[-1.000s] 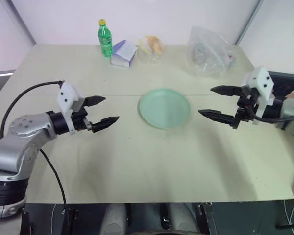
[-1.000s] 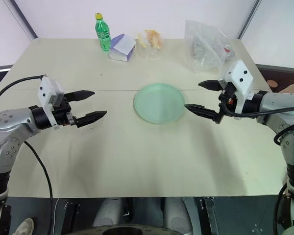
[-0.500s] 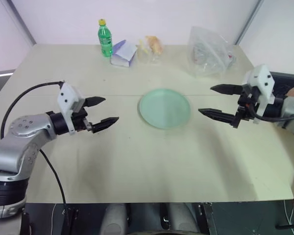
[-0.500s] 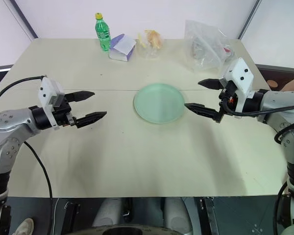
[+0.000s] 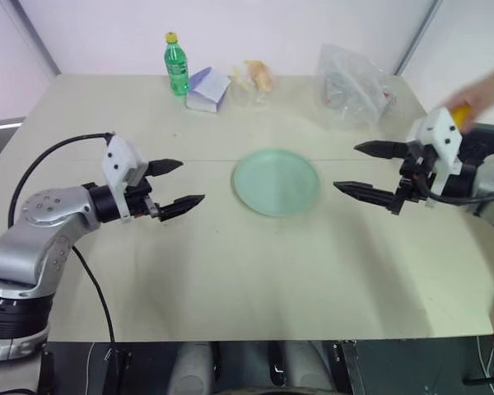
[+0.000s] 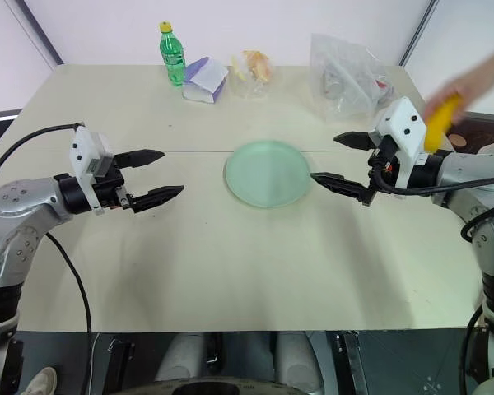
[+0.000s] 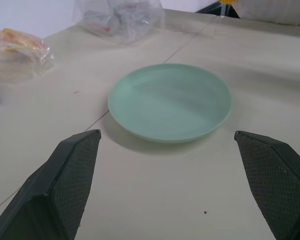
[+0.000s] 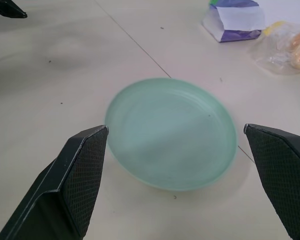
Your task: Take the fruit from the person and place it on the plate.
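A: Status of both claws?

B: My left gripper (image 5: 179, 183) is hovering above the table (image 5: 230, 280) toward its left edge, fingers spread wide, nothing between them. My right gripper (image 6: 339, 158) is hovering toward the right edge, fingers also spread wide and empty. Both are pointing inward at the plate (image 5: 277, 182).

A: Plate location?

B: It is sitting flat near the middle of the tabletop, between my two grippers and apart from both. Nothing is lying on it. In the left wrist view the plate (image 7: 170, 101) is showing between my two finger pads (image 7: 72, 165), out past them.

A: And the banana?

B: The banana (image 6: 441, 113) is showing as a blurred yellow shape past the right edge of the table, just behind my right wrist camera housing. The person's hand (image 6: 477, 78) is holding it, reaching in from the far right corner. I cannot tell whether it is touching my arm. It is not between my fingers.

A: Anything else on the table?

B: Along the far edge: a green bottle (image 5: 176, 64) standing upright, a purple-and-white packet (image 5: 207, 89) just beside it, wrapped food (image 5: 258, 76) next, and a crumpled clear bag (image 5: 352, 86) toward the far right corner. All are well apart from the plate.
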Tool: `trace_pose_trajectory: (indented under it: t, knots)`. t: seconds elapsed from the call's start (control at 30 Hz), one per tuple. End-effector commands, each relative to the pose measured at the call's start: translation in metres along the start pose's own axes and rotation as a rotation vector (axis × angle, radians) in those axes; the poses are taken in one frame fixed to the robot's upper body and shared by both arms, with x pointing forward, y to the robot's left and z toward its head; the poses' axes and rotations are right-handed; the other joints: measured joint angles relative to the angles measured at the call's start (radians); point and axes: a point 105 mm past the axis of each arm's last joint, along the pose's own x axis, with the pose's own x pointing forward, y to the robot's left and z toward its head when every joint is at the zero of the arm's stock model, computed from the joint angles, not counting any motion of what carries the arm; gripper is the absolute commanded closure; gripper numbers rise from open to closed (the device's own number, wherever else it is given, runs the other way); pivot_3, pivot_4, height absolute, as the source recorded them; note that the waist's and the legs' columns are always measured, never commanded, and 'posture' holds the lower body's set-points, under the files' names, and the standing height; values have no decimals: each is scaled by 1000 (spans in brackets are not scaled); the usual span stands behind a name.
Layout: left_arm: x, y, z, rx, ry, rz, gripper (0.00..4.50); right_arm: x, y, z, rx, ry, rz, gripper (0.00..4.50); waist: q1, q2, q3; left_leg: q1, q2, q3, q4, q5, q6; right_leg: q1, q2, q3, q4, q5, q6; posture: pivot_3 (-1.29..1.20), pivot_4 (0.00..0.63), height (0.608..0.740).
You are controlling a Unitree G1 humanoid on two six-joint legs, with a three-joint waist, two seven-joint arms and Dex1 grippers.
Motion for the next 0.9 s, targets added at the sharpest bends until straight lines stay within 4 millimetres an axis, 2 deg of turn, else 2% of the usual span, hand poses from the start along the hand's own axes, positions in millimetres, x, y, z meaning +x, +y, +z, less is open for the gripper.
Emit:
trace_pose_trajectory:
  t: [0.03, 0.37, 0.53, 0.73, 0.8, 0.9]
  knots:
    - [-1, 2, 9, 40, -24, 10, 0, -9, -4, 14, -43, -35, -39, 69, 1, 0, 0, 0, 0, 0, 0, 0, 0, 0, 0, 0, 0, 0, 0, 0, 150, 731]
    - [-2, -1, 8, 42, -18, -13, 0, -7, -7, 17, -47, -50, -54, 69, 0, 0, 0, 0, 0, 0, 0, 0, 0, 0, 0, 0, 0, 0, 0, 0, 150, 731]
    - [0, 8, 17, 59, -69, 44, 0, 0, -13, 32, -54, -118, -86, 69, -1, 0, 0, 0, 0, 0, 0, 0, 0, 0, 0, 0, 0, 0, 0, 0, 150, 731]
    - [8, 23, 44, 42, -221, 143, 0, 19, -18, 60, -13, -272, -138, 69, 1, 0, 0, 0, 0, 0, 1, 0, 0, 0, 0, 0, 1, 0, 0, 0, 150, 731]
    - [10, 27, 54, 15, -275, 166, 0, 24, -18, 64, -7, -288, -145, 69, 1, 0, 0, 0, 0, 0, 1, 0, 0, 0, 0, 0, 1, 0, 0, 0, 150, 731]
    - [12, 29, 60, 26, -289, 167, 0, 28, -13, 63, -4, -289, -125, 69, 1, 0, 0, -1, 0, 0, 2, 0, 0, 0, 0, 0, 1, 0, 0, 0, 150, 731]
